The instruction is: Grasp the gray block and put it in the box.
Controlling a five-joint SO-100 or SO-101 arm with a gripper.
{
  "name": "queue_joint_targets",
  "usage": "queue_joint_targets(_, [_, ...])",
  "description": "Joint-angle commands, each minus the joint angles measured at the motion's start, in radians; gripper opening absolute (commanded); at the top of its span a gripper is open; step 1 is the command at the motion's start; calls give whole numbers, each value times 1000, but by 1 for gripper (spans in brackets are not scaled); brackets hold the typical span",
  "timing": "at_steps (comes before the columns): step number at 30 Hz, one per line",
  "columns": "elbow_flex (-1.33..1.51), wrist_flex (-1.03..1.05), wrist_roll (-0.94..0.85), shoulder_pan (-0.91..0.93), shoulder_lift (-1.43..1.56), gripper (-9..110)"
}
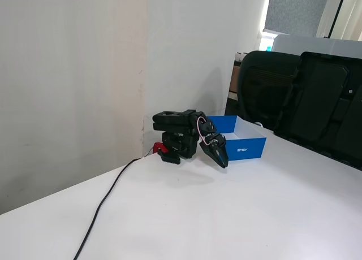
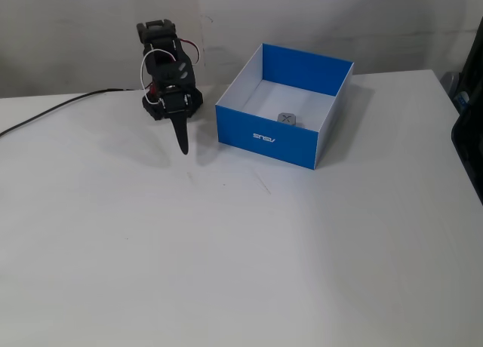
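The gray block lies on the white floor inside the box, so the task looks finished, and the gripper, jaws closed and empty, points down beside the box because the arm is folded.

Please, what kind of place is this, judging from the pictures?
Probably an office or a lab workspace. A black office chair stands behind a plain white table, a small black robot arm with a cable is mounted by a white wall, and a blue box sits beside it.
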Motion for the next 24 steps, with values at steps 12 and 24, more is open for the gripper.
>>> queue_joint_targets(12, [15, 18, 29, -152, 14, 0])
queue_joint_targets(24, [15, 21, 29, -161, 15, 2])
